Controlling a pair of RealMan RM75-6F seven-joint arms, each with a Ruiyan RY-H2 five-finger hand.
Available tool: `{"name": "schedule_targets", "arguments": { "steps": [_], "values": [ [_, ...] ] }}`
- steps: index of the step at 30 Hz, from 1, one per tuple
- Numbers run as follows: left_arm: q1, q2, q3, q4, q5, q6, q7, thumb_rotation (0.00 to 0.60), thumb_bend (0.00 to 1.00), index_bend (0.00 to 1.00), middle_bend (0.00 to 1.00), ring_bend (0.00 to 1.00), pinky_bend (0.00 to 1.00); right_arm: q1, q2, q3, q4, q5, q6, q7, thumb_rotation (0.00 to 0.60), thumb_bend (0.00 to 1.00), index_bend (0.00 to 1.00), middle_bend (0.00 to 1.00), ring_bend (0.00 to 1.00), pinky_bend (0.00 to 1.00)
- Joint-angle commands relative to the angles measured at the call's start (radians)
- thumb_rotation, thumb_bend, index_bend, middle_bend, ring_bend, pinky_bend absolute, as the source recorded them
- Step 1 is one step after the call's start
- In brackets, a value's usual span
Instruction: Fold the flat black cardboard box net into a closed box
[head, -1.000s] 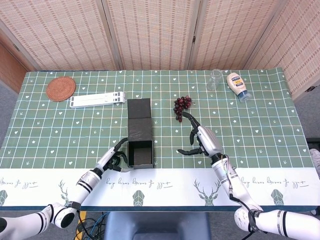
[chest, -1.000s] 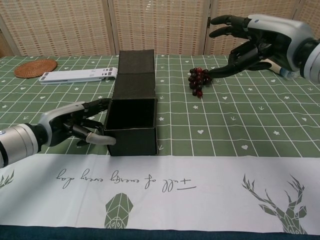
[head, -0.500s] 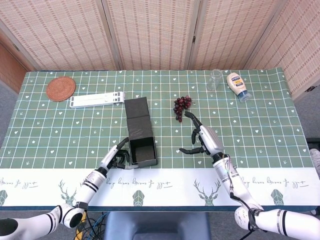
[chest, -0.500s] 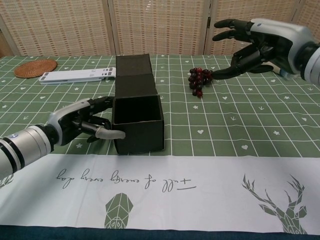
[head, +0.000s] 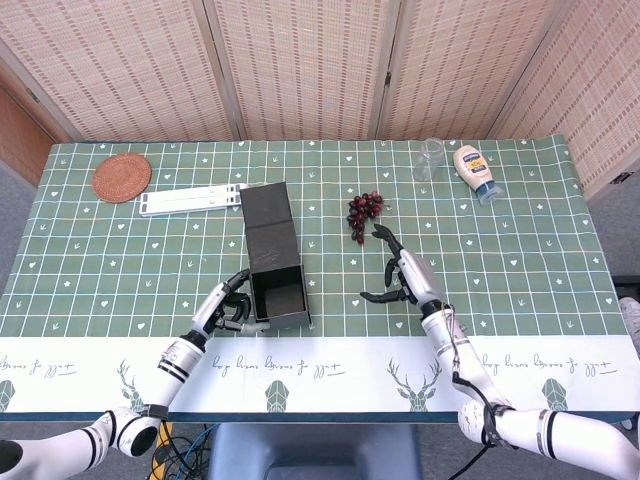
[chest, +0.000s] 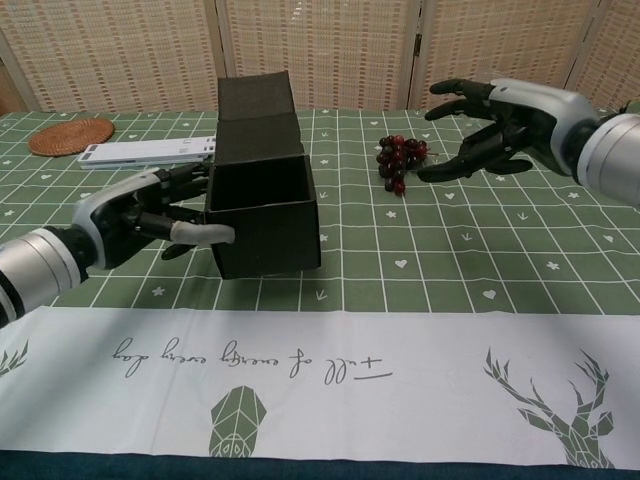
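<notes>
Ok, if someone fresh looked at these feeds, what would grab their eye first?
The black box, half folded and open on top, near the table's front left, with the left hand gripping its near corner. Next, the right hand hovering open beside the dark red grapes mid-table.

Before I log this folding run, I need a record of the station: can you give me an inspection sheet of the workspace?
Surface: table under a green patterned cloth with a white front band.
Job's things: black box, partly folded, open-topped tray nearest the robot with its lid panel stretching away behind.
Clutter: grapes, woven coaster, white flat strip, clear glass, squeeze bottle.
Hands: left hand grips the box's left wall; right hand open in the air beside the grapes, holding nothing.
Cables: bundle below the table's front edge, by the left arm.
Surroundings: woven folding screens behind the table.
</notes>
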Motion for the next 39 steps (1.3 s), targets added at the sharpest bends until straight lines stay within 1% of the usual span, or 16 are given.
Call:
{"name": "schedule_targets", "arguments": {
  "steps": [1, 7, 12, 18, 23, 25, 26, 29, 31, 36, 39],
  "values": [
    [-0.006, 0.084, 0.024, -0.083, 0.061, 0.015, -0.060, 0.600, 0.09, 0.38, 0.35, 0.68, 0.85, 0.029, -0.037, 0.018, 0.047, 0.045, -0.035, 0.003, 0.600, 0.14, 0.00, 0.11, 0.67, 1.00],
    [-0.024, 0.153, 0.051, -0.178, 0.117, 0.023, -0.104, 0.600, 0.09, 0.38, 0.35, 0.68, 0.85, 0.084, -0.117, 0.057, 0.125, 0.092, -0.065, 0.007, 0.600, 0.15, 0.00, 0.13, 0.67, 1.00],
    [-0.059, 0.172, 0.056, -0.220, 0.141, 0.009, -0.122, 0.600, 0.09, 0.38, 0.35, 0.67, 0.85, 0.139, -0.176, 0.088, 0.180, 0.124, -0.088, -0.007, 0.600, 0.15, 0.00, 0.14, 0.67, 1.00],
    [-0.086, 0.171, 0.066, -0.234, 0.157, 0.006, -0.116, 0.600, 0.09, 0.37, 0.35, 0.67, 0.85, 0.189, -0.237, 0.127, 0.223, 0.144, -0.093, -0.004, 0.600, 0.15, 0.00, 0.14, 0.67, 1.00],
    [-0.101, 0.159, 0.075, -0.218, 0.145, -0.008, -0.109, 0.600, 0.09, 0.37, 0.35, 0.67, 0.85, 0.225, -0.271, 0.174, 0.239, 0.140, -0.093, 0.022, 0.600, 0.14, 0.00, 0.16, 0.67, 1.00],
    [-0.108, 0.151, 0.076, -0.209, 0.137, -0.017, -0.102, 0.600, 0.09, 0.37, 0.35, 0.67, 0.85, 0.240, -0.278, 0.189, 0.232, 0.131, -0.095, 0.028, 0.600, 0.11, 0.00, 0.16, 0.67, 1.00],
    [-0.110, 0.149, 0.076, -0.206, 0.132, -0.020, -0.099, 0.600, 0.09, 0.36, 0.35, 0.67, 0.85, 0.245, -0.278, 0.193, 0.225, 0.125, -0.095, 0.029, 0.600, 0.08, 0.00, 0.17, 0.67, 1.00],
    [-0.116, 0.140, 0.072, -0.191, 0.113, -0.031, -0.077, 0.600, 0.09, 0.36, 0.35, 0.67, 0.85, 0.253, -0.268, 0.200, 0.188, 0.111, -0.099, 0.030, 0.600, 0.02, 0.00, 0.17, 0.67, 1.00],
    [-0.117, 0.133, 0.068, -0.180, 0.095, -0.037, -0.055, 0.600, 0.09, 0.36, 0.35, 0.67, 0.85, 0.252, -0.251, 0.199, 0.157, 0.106, -0.104, 0.029, 0.600, 0.00, 0.00, 0.18, 0.67, 1.00],
    [-0.114, 0.113, 0.055, -0.156, 0.038, -0.057, 0.017, 0.600, 0.09, 0.35, 0.35, 0.67, 0.85, 0.253, -0.200, 0.193, 0.089, 0.119, -0.141, 0.019, 0.600, 0.00, 0.00, 0.22, 0.67, 1.00],
    [-0.107, 0.092, 0.042, -0.140, -0.002, -0.056, 0.098, 0.600, 0.09, 0.34, 0.35, 0.67, 0.85, 0.268, -0.170, 0.189, 0.061, 0.135, -0.160, -0.007, 0.600, 0.00, 0.00, 0.24, 0.67, 1.00]
  ]
}}
